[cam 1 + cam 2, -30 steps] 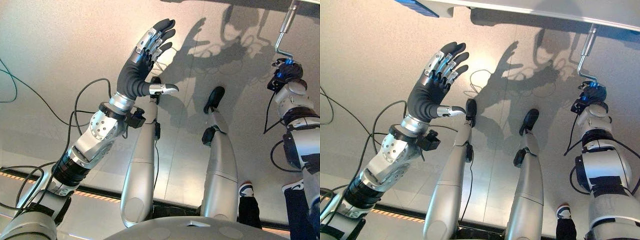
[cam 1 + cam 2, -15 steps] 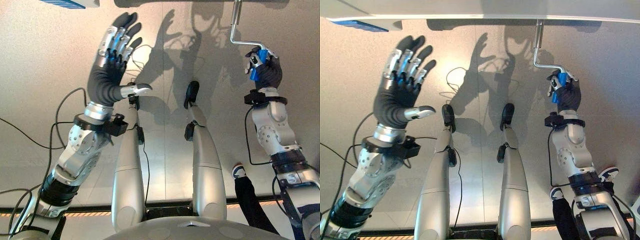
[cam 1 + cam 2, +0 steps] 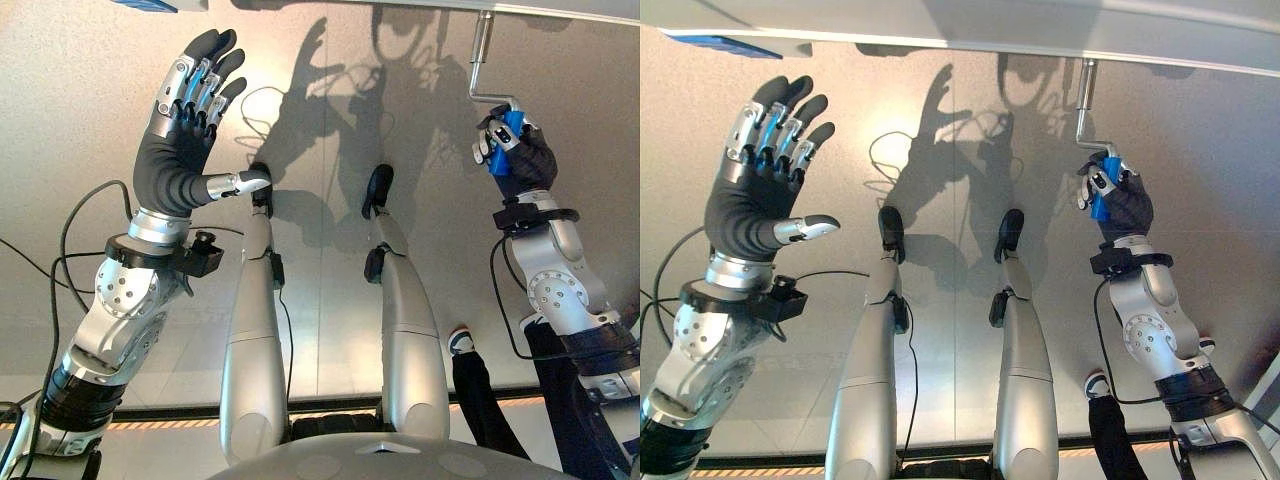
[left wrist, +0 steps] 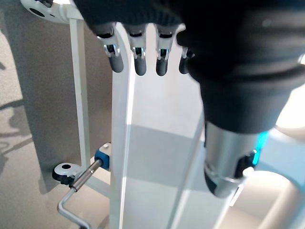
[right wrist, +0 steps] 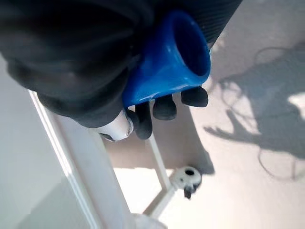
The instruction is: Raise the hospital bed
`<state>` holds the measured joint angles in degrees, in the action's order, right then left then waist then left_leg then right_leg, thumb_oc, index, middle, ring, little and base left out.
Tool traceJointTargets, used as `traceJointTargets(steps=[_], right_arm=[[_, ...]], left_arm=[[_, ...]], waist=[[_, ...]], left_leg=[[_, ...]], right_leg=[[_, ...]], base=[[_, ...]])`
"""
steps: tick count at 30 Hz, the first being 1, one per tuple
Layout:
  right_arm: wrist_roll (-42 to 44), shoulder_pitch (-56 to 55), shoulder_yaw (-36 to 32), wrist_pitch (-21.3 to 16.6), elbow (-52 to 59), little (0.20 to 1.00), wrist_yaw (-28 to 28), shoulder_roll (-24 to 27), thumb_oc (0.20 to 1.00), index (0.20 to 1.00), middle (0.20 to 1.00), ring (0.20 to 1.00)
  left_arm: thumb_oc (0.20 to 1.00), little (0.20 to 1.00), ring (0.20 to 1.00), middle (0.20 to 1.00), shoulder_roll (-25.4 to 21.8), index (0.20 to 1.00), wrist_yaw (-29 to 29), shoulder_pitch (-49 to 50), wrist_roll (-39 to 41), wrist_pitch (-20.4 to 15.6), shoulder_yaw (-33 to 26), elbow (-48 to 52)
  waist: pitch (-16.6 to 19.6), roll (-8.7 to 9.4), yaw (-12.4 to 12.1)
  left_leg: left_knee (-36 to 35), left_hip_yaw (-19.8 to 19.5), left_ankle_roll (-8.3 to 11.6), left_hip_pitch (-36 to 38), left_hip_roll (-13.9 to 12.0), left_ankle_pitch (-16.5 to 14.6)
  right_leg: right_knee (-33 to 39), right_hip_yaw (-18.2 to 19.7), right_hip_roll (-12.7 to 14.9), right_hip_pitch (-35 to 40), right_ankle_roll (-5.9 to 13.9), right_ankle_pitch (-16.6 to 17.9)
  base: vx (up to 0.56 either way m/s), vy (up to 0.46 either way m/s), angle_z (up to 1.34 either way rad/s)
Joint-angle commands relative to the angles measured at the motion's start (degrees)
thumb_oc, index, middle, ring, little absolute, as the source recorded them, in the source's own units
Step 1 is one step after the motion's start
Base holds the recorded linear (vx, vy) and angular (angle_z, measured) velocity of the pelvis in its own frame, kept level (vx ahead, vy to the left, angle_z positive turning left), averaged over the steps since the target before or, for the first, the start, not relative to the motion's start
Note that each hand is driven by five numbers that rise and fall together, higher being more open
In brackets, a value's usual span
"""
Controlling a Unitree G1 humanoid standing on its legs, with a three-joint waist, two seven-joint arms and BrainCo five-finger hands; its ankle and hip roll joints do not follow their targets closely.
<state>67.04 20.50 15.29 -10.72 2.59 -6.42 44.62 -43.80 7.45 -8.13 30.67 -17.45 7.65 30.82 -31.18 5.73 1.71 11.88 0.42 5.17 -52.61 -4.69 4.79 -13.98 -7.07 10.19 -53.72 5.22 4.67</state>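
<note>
A metal crank [image 3: 482, 62] hangs from the edge of the white bed frame [image 3: 1040, 25] at the top right, bent to end in a blue handle [image 3: 1099, 198]. My right hand [image 3: 520, 155] is shut round that blue handle [image 5: 167, 62], its fingers curled over it. My left hand [image 3: 185, 130] is raised at the left with straight, spread fingers and holds nothing. In the left wrist view the crank [image 4: 76, 186] and its blue collar [image 4: 102, 157] show by the white bed frame [image 4: 121, 143].
A person's legs and shoe [image 3: 462, 345] stand at the lower right beside my right arm. A blue fitting [image 3: 725, 42] sits under the bed edge at the upper left. A white bed caster [image 5: 187, 178] stands on the pale floor.
The blue handle in my right hand has come round on the crank, higher and nearer the shaft. My left hand has drifted left, still spread.
</note>
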Motion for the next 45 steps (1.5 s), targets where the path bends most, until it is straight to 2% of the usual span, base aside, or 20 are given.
traceJointTargets(steps=[1, 2, 5, 6, 7, 9, 10, 11, 12, 14, 19, 20, 21, 22, 28, 29, 36, 39, 41, 45], right_arm=[[-1.65, 1.76, 0.21, -7.79, 16.52, 0.2, 10.93, 1.41, 0.2, 0.2, 0.2, 0.2], [-1.45, 4.17, 1.63, -7.52, 16.11, 0.2, 10.51, 0.9, 0.2, 0.2, 0.2, 0.2], [-1.61, 13.11, 8.76, -5.97, 13.4, 0.2, 9.61, -1.96, 0.2, 0.2, 0.2, 0.2], [-1.61, 14.02, 8.57, -6.03, 13.28, 0.2, 9.62, -1.89, 0.2, 0.2, 0.2, 0.2], [-1.92, 15.84, 10.66, -5.58, 11.74, 0.2, 9.09, -2.79, 0.2, 0.2, 0.2, 0.2], [-2.59, 21.09, 13.03, -4.68, 8.41, 0.2, 7.7, -4.08, 0.2, 0.2, 0.2, 0.2], [-2.65, 23.74, 13.67, -4.61, 6.31, 0.2, 7.12, -4.85, 0.2, 0.2, 0.2, 0.2], [-3.03, 25.56, 14.95, -4.21, 3.8, 0.2, 5.98, -6.23, 0.2, 0.2, 0.2, 0.2], [-3.78, 29.47, 15.83, -3.91, -1.41, 0.2, 4.14, -9.01, 0.2, 0.2, 0.2, 0.2], [-4.58, 31.82, 16.86, -3.42, -5.35, 0.2, 2.91, -10.33, 0.2, 0.2, 0.2, 0.2], [-7.58, 39.33, 16.71, -2.46, -23.38, 0.2, -1.91, -19.41, 0.2, 0.2, 0.2, 0.2], [-7.58, 40.4, 16.51, -2.56, -23.73, 0.2, -1.76, -19.33, 0.2, 0.2, 0.2, 0.2], [-10.78, 44.19, 16.09, -0.78, -37.46, 0.2, -4.5, -24.77, 0.2, 0.2, 0.2, 0.2], [-10.83, 45.04, 15.92, -0.9, -37.74, 0.2, -4.4, -24.71, 0.2, 0.2, 0.2, 0.2], [-15.88, 50.63, 14.02, 1.61, -54.92, 0.2, -5.57, -29.87, 0.2, 0.2, 0.2, 0.2], [-17.14, 52.28, 12.89, 2.48, -61.44, 0.2, -5.97, -30.33, 0.2, 0.2, 0.2, 0.2], [-19.29, 52.78, 7.75, 4.54, -76.2, 0.2, -6.94, -28.08, 0.2, 0.2, 0.2, 0.2], [-19.92, 50.94, 6.11, 5.13, -77.95, 0.2, -6.52, -26.29, 0.2, 0.2, 0.2, 0.2], [-21.28, 45.79, 2.63, 5.63, -79.66, 0.2, -6.76, -22.19, 0.2, 0.2, 0.2, 0.2], [-21.78, 43.04, 0.48, 5.89, -80.53, 0.2, -7.43, -19.05, 0.2, 0.2, 0.2, 0.2]], left_arm=[[1.0, 1.0, 1.0, 1.0, -0.89, 1.0, -0.83, 2.39, 0.08, -2.42, -0.87, 4.83], [1.0, 1.0, 1.0, 1.0, -0.55, 1.0, -0.81, 1.6, 0.11, -2.38, -0.8, 4.49], [1.0, 1.0, 1.0, 1.0, 0.53, 1.0, 0.05, 1.12, 0.15, -2.27, 0.78, 3.06], [1.0, 1.0, 1.0, 1.0, 0.45, 1.0, 0.06, 0.42, 0.12, -2.27, 0.43, 3.14], [1.0, 1.0, 1.0, 1.0, 0.67, 1.0, 0.12, 0.81, 0.19, -2.26, 1.13, 2.82], [1.0, 1.0, 1.0, 1.0, 1.2, 1.0, 0.39, 0.21, 0.5, -2.26, 1.75, 2.5], [1.0, 1.0, 1.0, 1.0, 1.58, 1.0, 0.5, -0.51, 0.64, -2.32, 1.72, 2.46], [1.0, 1.0, 1.0, 1.0, 2.24, 1.0, 0.64, -0.16, 1.01, -2.36, 2.76, 2.14], [1.0, 1.0, 1.0, 1.0, 3.25, 1.0, 1.08, -0.86, 1.2, -2.33, 3.98, 1.82], [1.0, 1.0, 1.0, 1.0, 3.44, 1.0, 0.88, -1.38, 1.71, -2.31, 4.98, 1.73], [1.0, 1.0, 1.0, 1.0, 4.73, 1.0, 1.13, -4.18, 2.73, -2.65, 8.87, 1.38], [1.0, 1.0, 1.0, 1.0, 4.57, 1.0, 1.14, -5.02, 2.69, -2.7, 8.65, 1.36], [1.0, 1.0, 1.0, 1.0, 5.17, 1.0, 1.5, -6.81, 3.18, -2.77, 11.23, 1.06], [1.0, 1.0, 1.0, 1.0, 5.03, 1.0, 1.52, -7.44, 3.13, -2.81, 11.05, 1.08], [1.0, 1.0, 1.0, 1.0, 6.66, 1.0, 2.21, -9.72, 3.03, -3.11, 13.25, 0.74], [1.0, 1.0, 1.0, 1.0, 6.89, 1.0, 2.41, -10.24, 3.01, -3.22, 13.96, 0.51], [1.0, 1.0, 1.0, 1.0, 8.22, 1.0, 1.93, -14.37, 4.1, -3.8, 17.09, 0.16], [1.0, 1.0, 1.0, 1.0, 8.84, 1.0, 1.27, -15.72, 4.41, -4.05, 17.89, -0.2], [1.0, 1.0, 1.0, 1.0, 9.45, 1.0, -0.14, -16.34, 4.47, -4.01, 18.55, -1.22], [1.0, 1.0, 1.0, 1.0, 9.45, 1.0, -0.53, -16.29, 3.91, -3.84, 18.69, -1.48]], waist=[[1.39, 2.95, -0.58], [1.39, 2.96, -0.8], [1.39, 2.02, -2.98], [1.39, 2.1, -2.73], [1.39, 1.67, -3.6], [1.39, 0.98, -4.66], [1.39, 0.8, -4.86], [1.39, 0.33, -5.73], [1.39, -0.24, -6.53], [1.39, -0.55, -7.06], [1.39, -1.67, -8.41], [1.39, -1.53, -8.28], [1.39, -2.4, -9.0], [1.39, -2.29, -8.91], [1.39, -3.53, -9.42], [1.39, -4.03, -9.53], [1.39, -6.37, -10.66], [1.39, -7.54, -11.24], [1.39, -9.22, -11.37], [1.39, -10.06, -10.9]], left_leg=[[0.86, -1.82, 0.6, 3.9, -0.53, -2.67], [0.66, -1.66, 0.25, 2.0, -0.27, -0.83], [0.53, -3.0, 0.37, 3.69, -0.01, -2.74], [0.31, -2.7, 0.06, 1.7, 0.17, -0.74], [0.59, -3.25, 0.33, 3.51, 0.15, -2.69], [0.69, -3.72, 0.24, 2.97, 0.46, -2.58], [0.59, -3.56, -0.09, 1.0, 0.73, -0.81], [0.7, -4.06, 0.18, 2.71, 0.72, -2.66], [0.81, -4.27, 0.17, 2.57, 0.89, -2.89], [0.84, -4.34, 0.14, 2.44, 1.02, -2.89], [1.28, -4.51, 0.05, 1.86, 1.39, -3.19], [1.12, -4.25, -0.25, -0.19, 1.56, -1.23], [1.55, -4.52, -0.01, 1.23, 1.6, -3.21], [1.43, -4.22, -0.3, -0.52, 1.72, -1.49], [1.58, -4.15, -0.47, -1.4, 2.02, -1.49], [1.85, -4.11, -0.54, -1.55, 2.12, -1.63], [2.52, -4.24, -0.69, -1.86, 2.75, -2.1], [2.57, -4.31, -0.72, -2.09, 2.89, -2.09], [2.81, -4.17, -0.81, -2.55, 3.07, -2.06], [3.13, -3.44, -0.88, -2.9, 3.03, -2.25]], right_leg=[[-0.84, -2.52, -1.3, 5.83, 4.34, -2.12], [-0.24, -3.1, -1.06, 4.36, 3.8, -0.46], [-0.59, -3.64, -0.81, 6.59, 4.3, -2.3], [0.0, -4.1, -0.62, 4.86, 3.79, -0.51], [-0.65, -3.83, -0.7, 6.61, 4.32, -2.33], [-0.58, -4.21, -0.43, 6.49, 4.16, -2.37], [0.05, -4.86, -0.23, 4.99, 3.67, -0.74], [-0.41, -4.55, -0.33, 6.6, 4.17, -2.45], [-0.15, -4.76, -0.2, 6.94, 4.18, -2.57], [-0.05, -4.97, -0.11, 7.04, 4.17, -2.54], [0.0, -4.94, 0.05, 6.94, 3.99, -2.57], [0.57, -5.51, 0.23, 5.21, 3.5, -0.85], [-0.06, -4.83, 0.12, 6.34, 3.91, -2.49], [0.46, -5.4, 0.27, 4.88, 3.45, -0.95], [0.26, -5.09, 0.23, 3.74, 3.38, -1.09], [-0.05, -4.98, 0.24, 3.46, 3.36, -1.24], [-0.73, -4.51, 0.45, 3.1, 3.44, -1.88], [-0.95, -4.53, 0.55, 2.82, 3.49, -2.01], [-1.51, -4.08, 0.81, 1.87, 3.56, -2.12], [-1.88, -3.43, 0.75, 0.83, 3.46, -2.19]], base=[[-0.04, -0.017, 0.06], [0.01, -0.005, 0.07], [0.03, 0.001, 0.06], [0.0, 0.0, 0.0], [0.0, 0.0, 0.0], [0.02, 0.008, 0.02], [0.02, 0.013, 0.05], [0.02, 0.023, 0.05], [0.07, 0.004, 0.02], [0.0, 0.0, 0.0], [0.0, 0.026, 0.03], [0.01, 0.058, 0.03], [-0.05, 0.053, 0.02], [0.01, 0.055, 0.03], [-0.01, 0.026, 0.01], [0.0, 0.031, 0.0], [0.0, 0.002, 0.01], [0.0, 0.003, 0.07], [0.0, 0.017, 0.05], [0.0, 0.024, 0.07]])
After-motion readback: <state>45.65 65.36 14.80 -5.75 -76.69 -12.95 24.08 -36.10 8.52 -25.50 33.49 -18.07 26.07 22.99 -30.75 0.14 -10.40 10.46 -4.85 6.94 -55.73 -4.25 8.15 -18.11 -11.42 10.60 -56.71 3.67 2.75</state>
